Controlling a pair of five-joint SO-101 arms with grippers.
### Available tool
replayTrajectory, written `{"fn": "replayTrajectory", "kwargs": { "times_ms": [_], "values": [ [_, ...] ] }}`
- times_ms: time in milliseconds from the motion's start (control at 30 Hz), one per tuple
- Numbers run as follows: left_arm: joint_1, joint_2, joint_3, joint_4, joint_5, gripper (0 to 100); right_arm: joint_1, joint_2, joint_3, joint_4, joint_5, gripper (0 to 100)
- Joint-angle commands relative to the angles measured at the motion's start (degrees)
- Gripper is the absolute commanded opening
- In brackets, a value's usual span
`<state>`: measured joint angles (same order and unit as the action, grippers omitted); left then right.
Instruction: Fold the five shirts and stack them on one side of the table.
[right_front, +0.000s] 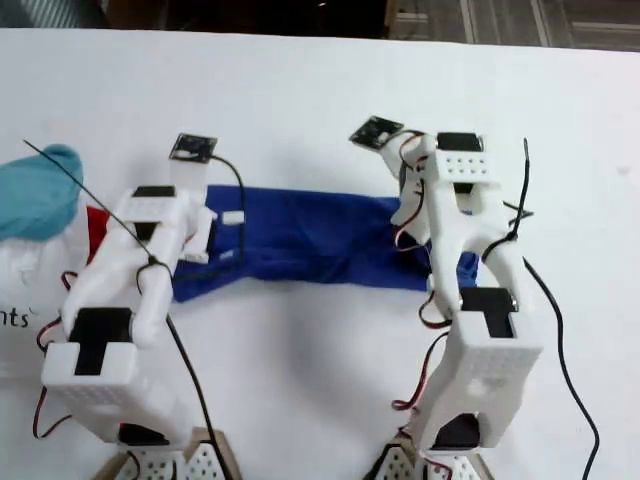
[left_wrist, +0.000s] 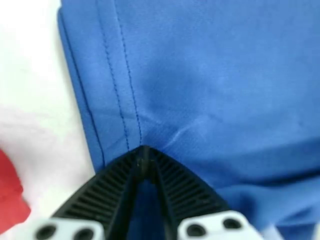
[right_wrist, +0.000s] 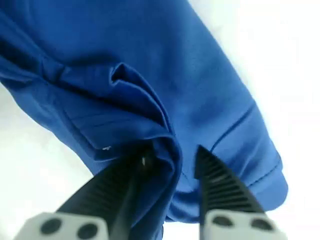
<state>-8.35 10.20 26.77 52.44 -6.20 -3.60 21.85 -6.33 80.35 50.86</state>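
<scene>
Your left gripper (left_wrist: 143, 154) is clamped on the blue shirt (left_wrist: 215, 75) beside its stitched hem (left_wrist: 114, 80). Your right gripper (right_wrist: 172, 156) stands part-open astride a raised fold (right_wrist: 150, 102).

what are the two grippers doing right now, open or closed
left gripper: shut on the blue shirt.
right gripper: open, with a raised fold of the blue shirt between its jaws.

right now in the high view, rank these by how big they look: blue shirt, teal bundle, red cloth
1. long blue fabric shirt
2. crumpled teal cloth bundle, cut by the frame edge
3. red cloth patch, partly under an arm, so true size unsure
</scene>
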Motion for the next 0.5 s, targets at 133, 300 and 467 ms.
{"fn": "replayTrajectory", "kwargs": {
  "times_ms": [133,300,467],
  "values": [
    [-0.4,-0.3,0.0,-1.3,0.4,3,2.2,-0.2,-6.2,3.2,-0.3,14.9],
    [-0.4,-0.3,0.0,-1.3,0.4,3,4.8,-1.1,-13.8,4.7,-4.9,14.9],
    [-0.4,-0.3,0.0,-1.3,0.4,3,3.9,-4.2,-16.2,12.5,-8.4,1.9]
  ]
}}
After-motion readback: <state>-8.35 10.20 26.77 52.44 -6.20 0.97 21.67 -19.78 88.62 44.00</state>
